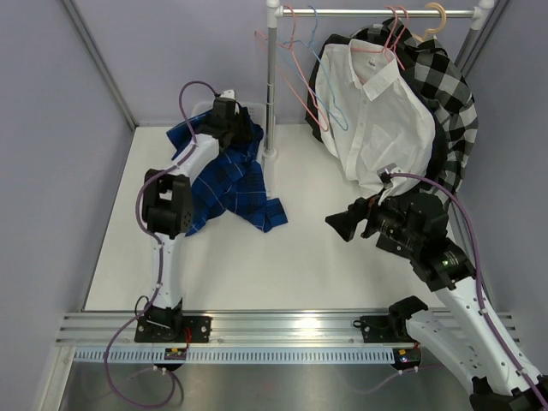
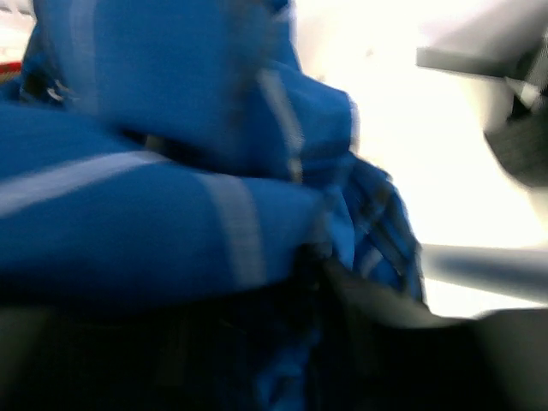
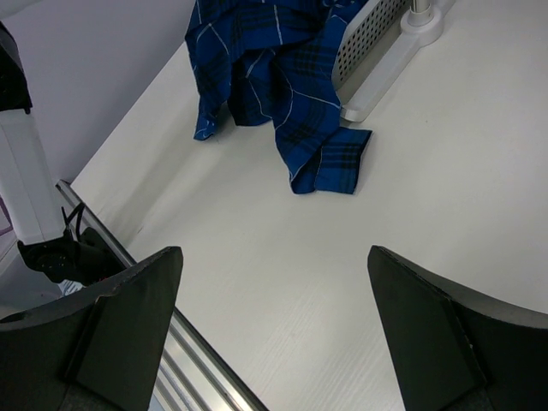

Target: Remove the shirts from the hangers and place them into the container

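Observation:
A royal blue shirt (image 1: 229, 187) with thin white lines lies heaped over the container (image 3: 370, 32) at the back left and spills forward onto the table. Only the container's perforated white wall shows. My left gripper (image 1: 228, 116) is down on the heap over the container. In the blurred left wrist view blue cloth (image 2: 171, 214) fills the left and middle of the frame and lies between the dark fingers (image 2: 394, 317); their gap is unclear. My right gripper (image 1: 342, 224) hangs open and empty above the table (image 3: 342, 282), below a white shirt (image 1: 377, 116) on a pink hanger (image 1: 396, 30). A black-and-white checked shirt (image 1: 449, 94) hangs behind it.
A rail (image 1: 368, 13) on a steel pole (image 1: 271, 86) crosses the back; the pole's white foot (image 3: 421, 20) stands beside the container. Bare pink hangers (image 1: 294, 73) and a light blue hanger (image 1: 332, 90) hang on the rail. Grey walls close both sides.

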